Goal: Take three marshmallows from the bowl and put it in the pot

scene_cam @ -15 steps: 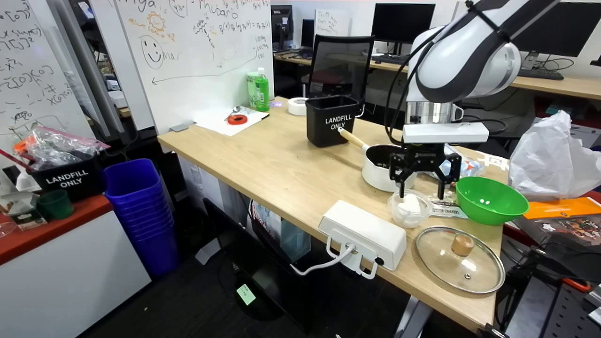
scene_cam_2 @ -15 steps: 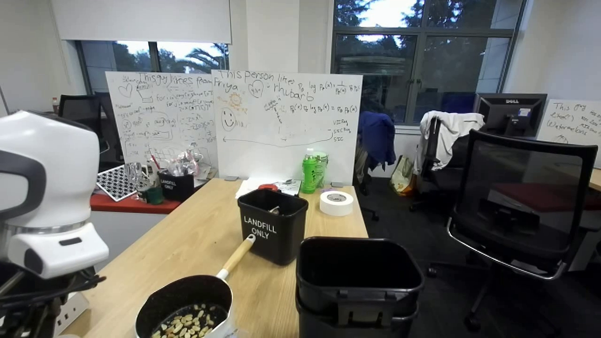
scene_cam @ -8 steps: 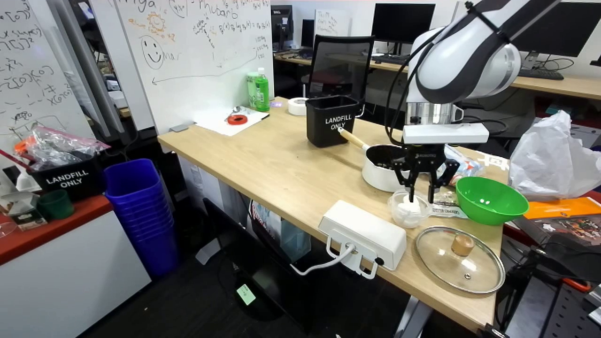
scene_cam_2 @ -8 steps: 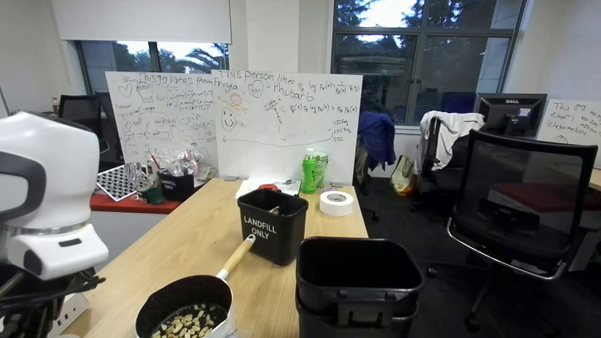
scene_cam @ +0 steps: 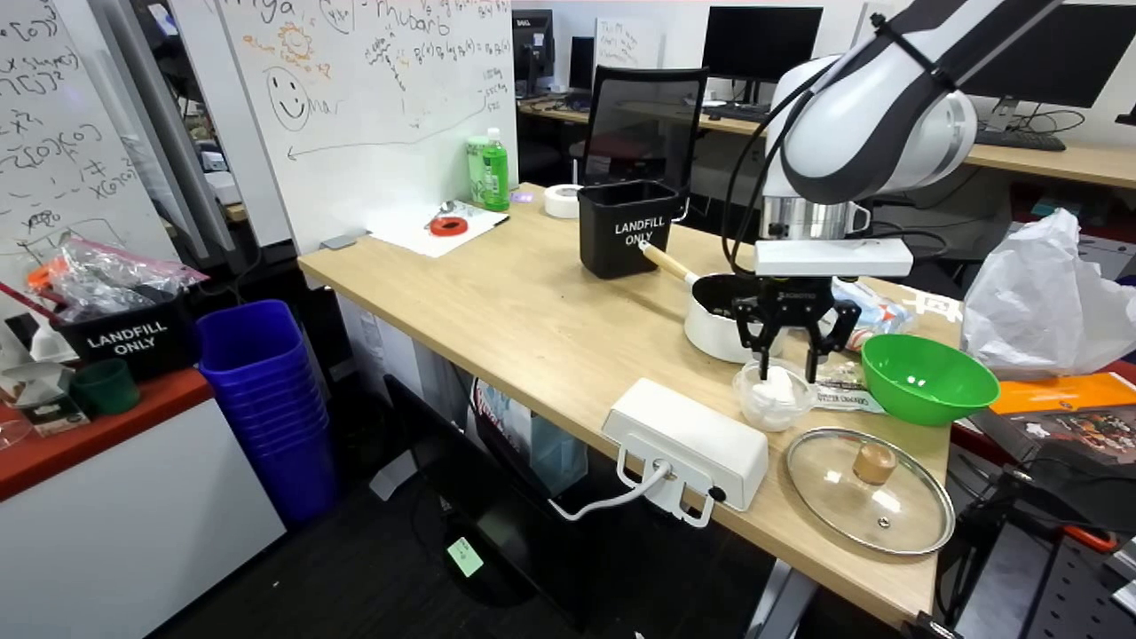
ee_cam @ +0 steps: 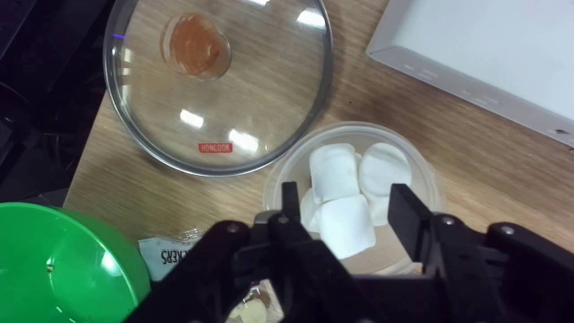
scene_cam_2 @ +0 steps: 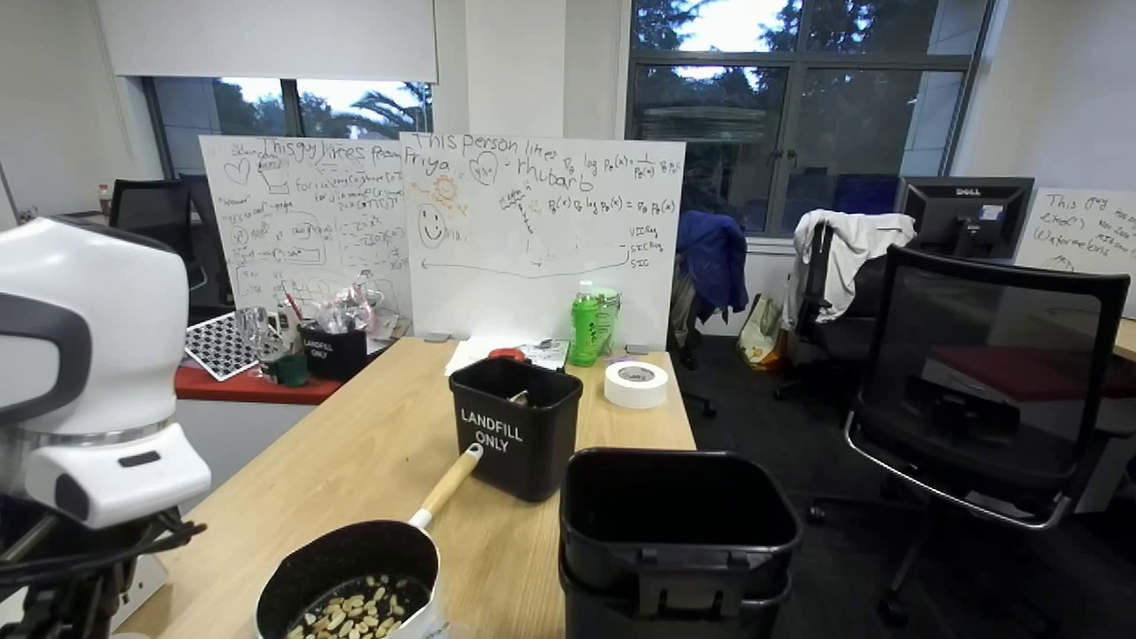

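A clear plastic bowl holds several white marshmallows. In the wrist view the bowl shows a front marshmallow and two more behind it, with others partly underneath. My gripper points down over the bowl, open and empty. In the wrist view the gripper has its fingers on either side of the front marshmallow, seemingly above it. The white pot with a wooden handle stands beside the bowl. In an exterior view the pot's dark inside holds pale nuts; no marshmallow shows in the visible part.
A glass lid lies against the bowl's side. A green bowl, a snack wrapper and a white power box are close by. A black bin stands near the pot's handle.
The fingers closed partway from wide open, then opened a little again. The gripper has shifted slightly left in an exterior view, and the arm has dropped a little. Bowl and pot have not moved.
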{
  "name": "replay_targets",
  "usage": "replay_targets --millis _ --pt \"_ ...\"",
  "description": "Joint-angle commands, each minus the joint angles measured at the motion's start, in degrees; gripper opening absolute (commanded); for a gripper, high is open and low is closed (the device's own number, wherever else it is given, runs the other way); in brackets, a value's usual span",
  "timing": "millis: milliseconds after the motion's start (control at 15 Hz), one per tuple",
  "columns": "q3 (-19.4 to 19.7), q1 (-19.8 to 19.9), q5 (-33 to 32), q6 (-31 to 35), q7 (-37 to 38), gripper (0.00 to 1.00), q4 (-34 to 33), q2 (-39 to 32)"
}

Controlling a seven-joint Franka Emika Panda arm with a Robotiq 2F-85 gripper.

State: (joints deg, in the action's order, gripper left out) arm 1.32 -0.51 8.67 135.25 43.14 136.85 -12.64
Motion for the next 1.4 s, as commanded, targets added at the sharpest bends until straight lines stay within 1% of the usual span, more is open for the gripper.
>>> replay_targets --millis 0,67,267,400,467,533,600,1333 --pt "0.9 -1.1 -1.1 1.1 1.3 0.52 -0.5 -1.0" --pt "0.9 -1.1 -1.2 1.2 1.4 0.51 -0.5 -1.0" --pt "1.0 -1.2 -1.3 1.3 1.6 0.54 -0.6 -1.2" --pt "1.0 -1.2 -1.4 1.4 1.7 0.59 -0.6 -1.3" --pt "1.0 -1.2 -1.5 1.4 1.7 0.59 -0.7 -1.4" --pt "1.0 -1.3 -1.5 1.4 1.7 0.61 -0.7 -1.5" --pt "1.1 -1.3 -1.5 1.3 1.8 0.59 -0.8 -1.7" --pt "1.8 -1.3 -1.3 1.0 1.5 0.59 -3.0 -4.1"
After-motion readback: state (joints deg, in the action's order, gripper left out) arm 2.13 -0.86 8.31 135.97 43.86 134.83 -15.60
